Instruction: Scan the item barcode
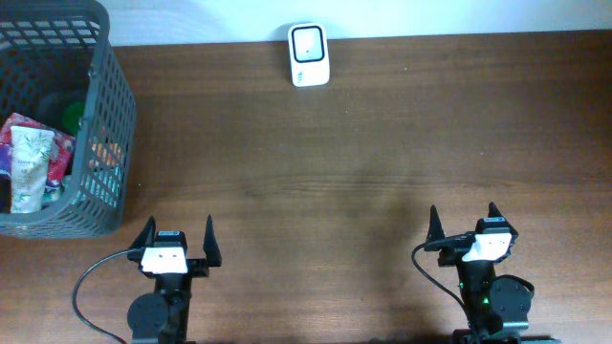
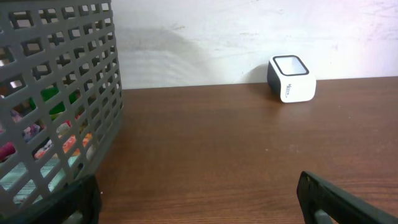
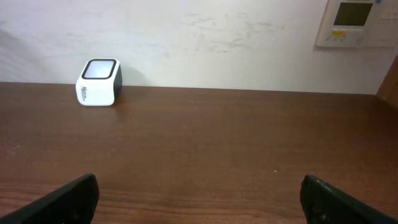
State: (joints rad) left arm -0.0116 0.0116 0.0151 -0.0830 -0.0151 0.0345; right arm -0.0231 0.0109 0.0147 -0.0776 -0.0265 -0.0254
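A white barcode scanner (image 1: 309, 54) with a dark window stands at the table's far edge by the wall; it also shows as the scanner (image 2: 291, 79) in the left wrist view and the scanner (image 3: 98, 82) in the right wrist view. Several items (image 1: 32, 161), among them a white tube, lie in the grey basket (image 1: 107, 124) at the far left. My left gripper (image 1: 178, 238) stands open at the near edge, just right of the basket (image 2: 87, 81). My right gripper (image 1: 463, 223) is open at the near right. Nothing lies between the fingers of either one.
A brown wooden table (image 1: 363, 162) stretches between the grippers and the scanner. A white wall (image 3: 217, 37) runs behind it, with a wall panel (image 3: 354, 22) at the upper right. Black cables trail from both grippers.
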